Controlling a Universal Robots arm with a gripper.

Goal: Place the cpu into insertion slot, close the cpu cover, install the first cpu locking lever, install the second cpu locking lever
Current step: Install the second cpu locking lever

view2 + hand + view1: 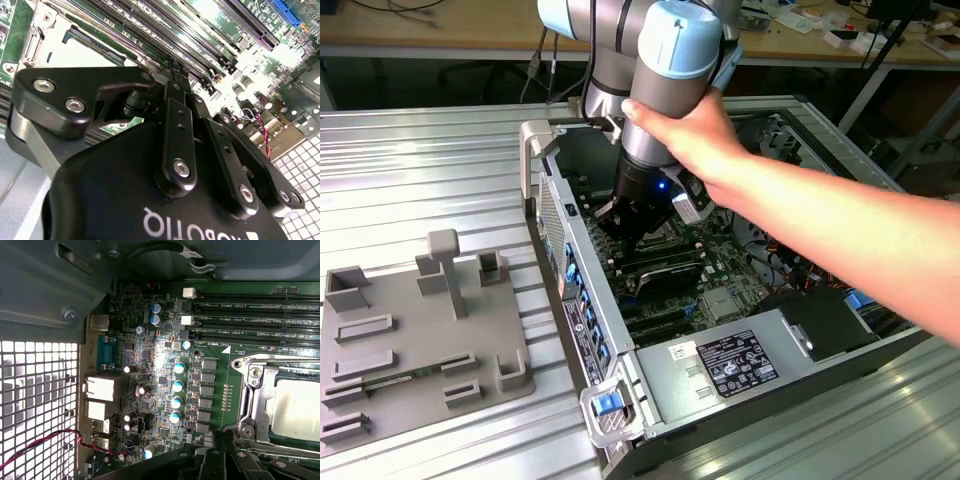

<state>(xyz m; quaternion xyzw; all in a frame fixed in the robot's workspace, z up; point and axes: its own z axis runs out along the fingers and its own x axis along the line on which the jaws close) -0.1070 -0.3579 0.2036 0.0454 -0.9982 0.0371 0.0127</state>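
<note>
My gripper [638,232] reaches down into the open computer case, just above the green circuit board. In the second wrist view its black fingers [176,80] meet at the tips, shut, with nothing visible between them. The tips hover at the edge of the insertion slot [37,30], on the side toward the long memory slots. The cpu [300,410] lies in the slot, its pale silver top showing through the window of the cpu cover [255,400], which lies flat over it. I cannot tell the locking levers apart from the metal frame.
A person's hand [690,130] grips the arm's wrist. The grey power supply box [740,365] fills the case's near end. A grey fixture plate [410,330] lies at the exterior view's left. Memory slots [260,315] and a mesh case wall [35,405] flank the socket.
</note>
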